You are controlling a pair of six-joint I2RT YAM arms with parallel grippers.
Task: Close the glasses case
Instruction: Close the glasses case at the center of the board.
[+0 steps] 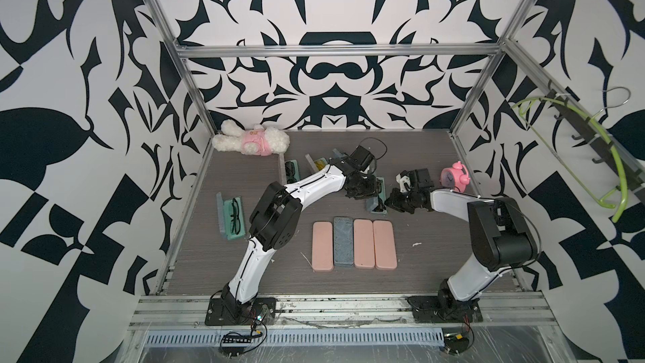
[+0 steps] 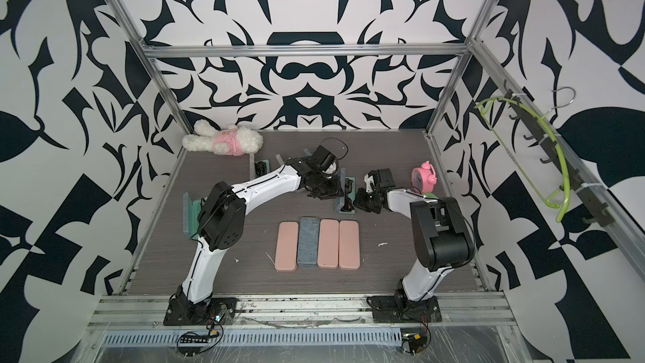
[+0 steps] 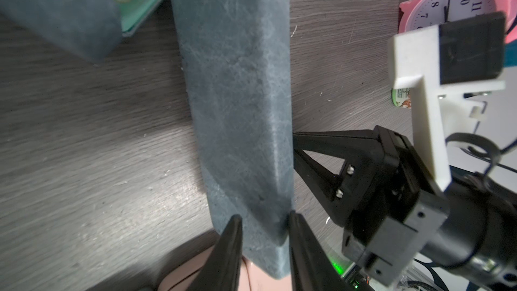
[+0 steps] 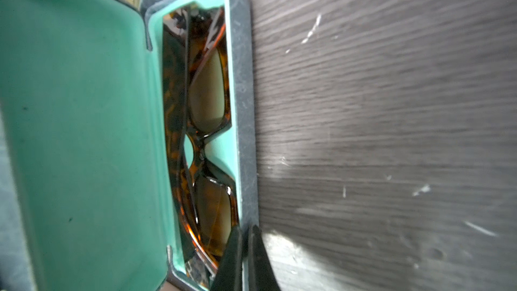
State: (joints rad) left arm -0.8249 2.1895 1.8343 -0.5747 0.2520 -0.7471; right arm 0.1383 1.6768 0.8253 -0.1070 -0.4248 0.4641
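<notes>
The glasses case [image 1: 376, 200] [image 2: 346, 197] lies open on the table between my two grippers, its lid standing nearly upright. Tortoiseshell sunglasses [image 4: 207, 107] lie in its teal-lined base. My left gripper [image 3: 264, 218] [image 1: 367, 191] grips the near end of the grey-blue lid [image 3: 237, 93], a finger pressed against each face. My right gripper [image 4: 246, 232] [image 1: 389, 200] is shut on the base's front wall [image 4: 243, 107], one finger inside and one outside. The lid's teal lining [image 4: 84, 107] faces the right wrist camera.
Several closed cases, pink [image 1: 322, 246] and grey [image 1: 343, 242], lie in a row in front. Other open cases with glasses lie at the left [image 1: 232, 216] and at the back [image 1: 291, 169]. A plush toy [image 1: 251, 141] and a pink clock [image 1: 455, 178] stand near the back.
</notes>
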